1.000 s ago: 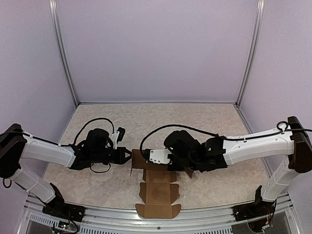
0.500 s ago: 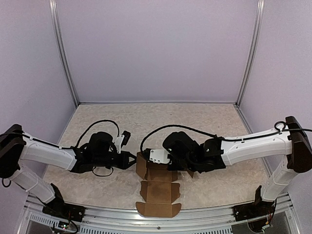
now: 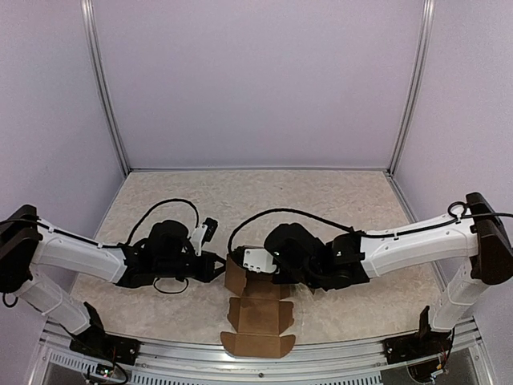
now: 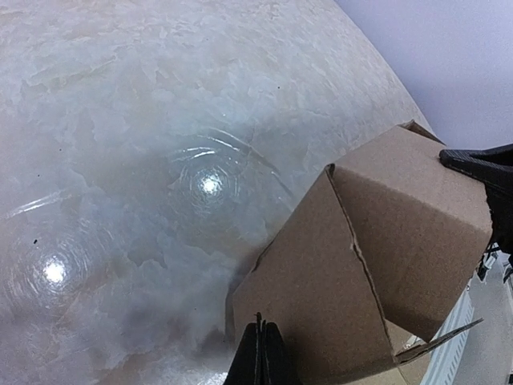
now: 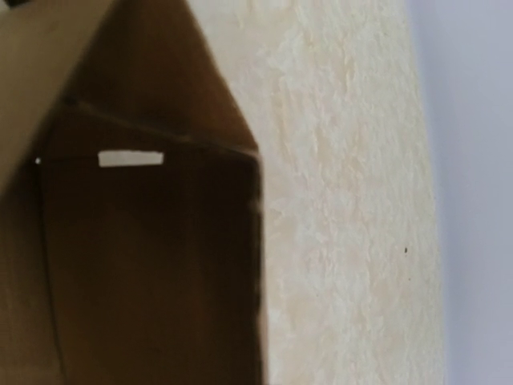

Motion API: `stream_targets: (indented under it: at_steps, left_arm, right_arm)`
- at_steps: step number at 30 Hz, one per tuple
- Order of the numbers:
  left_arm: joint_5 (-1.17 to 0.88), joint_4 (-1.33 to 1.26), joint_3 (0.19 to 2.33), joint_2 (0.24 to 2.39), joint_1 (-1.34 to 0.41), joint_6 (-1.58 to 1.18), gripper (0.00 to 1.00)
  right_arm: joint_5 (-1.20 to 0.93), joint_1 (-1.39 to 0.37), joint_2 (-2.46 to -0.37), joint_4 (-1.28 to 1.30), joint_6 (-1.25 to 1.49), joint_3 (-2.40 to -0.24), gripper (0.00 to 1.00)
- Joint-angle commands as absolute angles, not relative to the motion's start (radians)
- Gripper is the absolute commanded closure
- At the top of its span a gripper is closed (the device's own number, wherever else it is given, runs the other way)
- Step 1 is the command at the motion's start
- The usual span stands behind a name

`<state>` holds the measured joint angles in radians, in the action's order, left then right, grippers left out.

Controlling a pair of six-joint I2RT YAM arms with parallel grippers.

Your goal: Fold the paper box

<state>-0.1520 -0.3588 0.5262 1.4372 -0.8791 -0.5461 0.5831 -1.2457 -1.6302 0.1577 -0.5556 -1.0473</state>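
The paper box (image 3: pixel 258 315) is brown cardboard, half folded, with its near panels lying flat on the table. Its left side flap (image 3: pixel 233 276) stands up. My left gripper (image 3: pixel 220 267) is shut, with its tips pressed against the outside of that flap. In the left wrist view the closed fingertips (image 4: pixel 259 353) touch the cardboard wall (image 4: pixel 321 281). My right gripper (image 3: pixel 268 273) hangs low over the box's back part, its fingers hidden under the wrist. The right wrist view shows the box's dark inner walls (image 5: pixel 144 265) and a small slit (image 5: pixel 131 158), with the table top and a bit of wall beside them.
The pale marbled table top (image 3: pixel 240 200) stretches behind the box to the lilac walls. A metal rail (image 3: pixel 160 370) runs along the near edge. A black finger of the right gripper (image 4: pixel 481 172) rests on the box's far corner.
My left gripper has moved right and pushed the left flap from leaning outward to upright. The right arm has edged slightly left, and the box has shifted a little with it.
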Motion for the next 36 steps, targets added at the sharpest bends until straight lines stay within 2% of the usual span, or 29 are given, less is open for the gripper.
stream_targets:
  at_steps: [1,18,36]
  left_arm:
    - [-0.118,-0.373,0.504,1.43,-0.897,-0.546,1.0]
    - [-0.079,-0.396,0.484,1.434,-0.951,-0.541,1.0]
    - [-0.014,-0.513,0.365,1.357,-1.012,-0.548,1.0]
  right_arm:
    - [0.658,-1.281,-1.667,0.106,-0.541,-1.021,1.0]
    - [0.9,-1.372,-1.767,0.009,-0.544,-0.999,1.0]
    - [0.962,-1.416,-1.769,-0.046,-0.544,-0.953,1.0]
